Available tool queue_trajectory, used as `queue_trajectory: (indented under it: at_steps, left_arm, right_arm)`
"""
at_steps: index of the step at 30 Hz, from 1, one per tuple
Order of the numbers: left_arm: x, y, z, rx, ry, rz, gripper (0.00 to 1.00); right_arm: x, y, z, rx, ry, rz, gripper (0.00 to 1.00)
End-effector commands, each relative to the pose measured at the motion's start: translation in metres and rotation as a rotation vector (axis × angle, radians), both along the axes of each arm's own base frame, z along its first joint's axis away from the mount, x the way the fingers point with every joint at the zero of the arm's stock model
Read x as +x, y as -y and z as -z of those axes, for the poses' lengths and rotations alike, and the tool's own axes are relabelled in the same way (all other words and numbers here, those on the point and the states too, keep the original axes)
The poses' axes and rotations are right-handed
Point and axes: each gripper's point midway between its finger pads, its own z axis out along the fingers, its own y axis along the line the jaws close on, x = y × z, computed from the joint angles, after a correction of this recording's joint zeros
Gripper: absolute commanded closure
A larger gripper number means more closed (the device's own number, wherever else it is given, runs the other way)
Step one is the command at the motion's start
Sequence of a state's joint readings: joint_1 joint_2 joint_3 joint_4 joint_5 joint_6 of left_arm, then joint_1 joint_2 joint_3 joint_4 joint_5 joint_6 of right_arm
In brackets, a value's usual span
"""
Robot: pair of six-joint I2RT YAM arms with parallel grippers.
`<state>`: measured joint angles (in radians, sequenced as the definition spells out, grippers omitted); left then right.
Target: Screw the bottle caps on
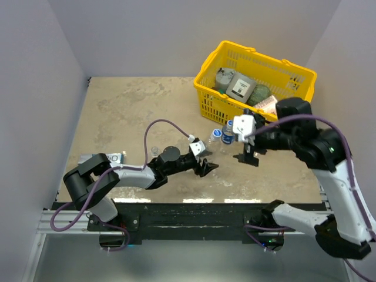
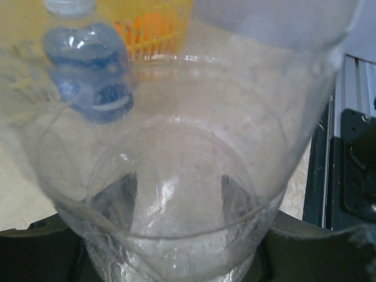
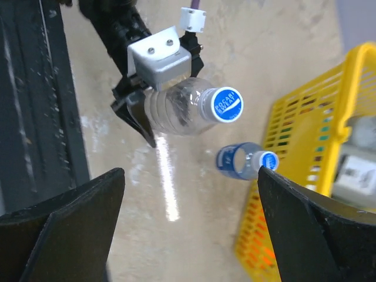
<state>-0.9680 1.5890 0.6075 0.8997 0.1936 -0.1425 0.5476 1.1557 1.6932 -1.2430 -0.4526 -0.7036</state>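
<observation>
Left gripper (image 1: 205,167) grips 1 unlabelled bottle (image 3: 176,110), blue cap (image 3: 227,104) on, near the yellow basket (image 1: 218,108); right gripper (image 1: 251,155) gapes wide.

Blue cap (image 3: 227,104); seemingly blue-labelled bottle (image 2: 94,76)

Left arm (image 1: 129,173): my shells are white, my joints black and rounded.
Right arm (image 1: 343,194): the same white shells and black joints.
Left cable (image 1: 161,121): purple, thin.
Right cable (image 1: 311,117): purple, same kind.
Left gripper (image 1: 208,169): black, with pointed fingers.
Wrist bracket (image 3: 158,59): pale grey and angular, with two screws (image 3: 151,50) in its face and a white plug (image 3: 192,19) above.
Right gripper (image 1: 251,160): black; my fingers (image 3: 64,229) are broad matte wedges.
Camera block (image 1: 242,125): white and boxy.
</observation>
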Motion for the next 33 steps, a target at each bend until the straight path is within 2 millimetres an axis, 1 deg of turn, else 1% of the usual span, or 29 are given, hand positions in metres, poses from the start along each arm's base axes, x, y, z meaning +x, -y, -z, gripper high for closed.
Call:
queue_trajectory:
  at_steps: [1,3,4,6,7,8,10,12,15,16,20,25,29,33]
  left_arm:
    - [-0.022,-0.003,-0.015,-0.010,0.159,0.150,1.00]
    - [-0.026,-0.005,-0.010,0.024,0.219,0.185,1.00]
    - [-0.027,-0.006,-0.005,0.045,0.222,0.195,1.00]
    - [-0.028,-0.007,-0.001,0.083,0.258,0.216,1.00]
    - [-0.027,-0.009,0.001,0.098,0.270,0.213,1.00]
    - [-0.024,-0.010,0.000,0.116,0.299,0.207,1.00]
    - [-0.020,-0.014,0.009,0.169,0.307,0.198,1.00]
    - [-0.017,-0.017,0.014,0.200,0.319,0.185,1.00]
    - [-0.016,-0.020,0.018,0.220,0.302,0.179,1.00]
    - [-0.016,-0.020,0.019,0.223,0.298,0.180,1.00]
    - [-0.013,-0.021,0.021,0.223,0.270,0.160,1.00]
    - [-0.012,-0.022,0.021,0.224,0.263,0.151,1.00]
    - [-0.010,-0.022,0.022,0.232,0.278,0.149,1.00]
    - [-0.008,-0.022,0.022,0.235,0.287,0.147,1.00]
  right_arm:
    - [0.002,0.004,-0.007,-0.113,0.380,-0.295,0.06]
    - [-0.006,0.003,-0.007,-0.132,0.447,-0.386,0.10]
    - [-0.014,0.002,-0.002,-0.152,0.477,-0.473,0.16]
    - [-0.019,0.000,0.004,-0.177,0.493,-0.563,0.19]
    - [-0.027,0.001,0.009,-0.181,0.459,-0.601,0.21]
    - [-0.029,0.000,0.012,-0.187,0.447,-0.627,0.23]
    - [-0.031,-0.004,0.018,-0.181,0.412,-0.662,0.25]
    - [-0.029,-0.007,0.021,-0.185,0.426,-0.698,0.25]
    - [-0.032,-0.009,0.036,-0.218,0.440,-0.770,0.25]
    - [-0.033,-0.009,0.044,-0.226,0.429,-0.785,0.27]
    - [-0.034,-0.012,0.052,-0.229,0.412,-0.811,0.29]
    - [-0.037,-0.007,0.068,-0.260,0.397,-0.837,0.34]
    - [-0.038,-0.009,0.077,-0.265,0.373,-0.859,0.38]
    - [-0.036,-0.014,0.078,-0.255,0.346,-0.862,0.44]
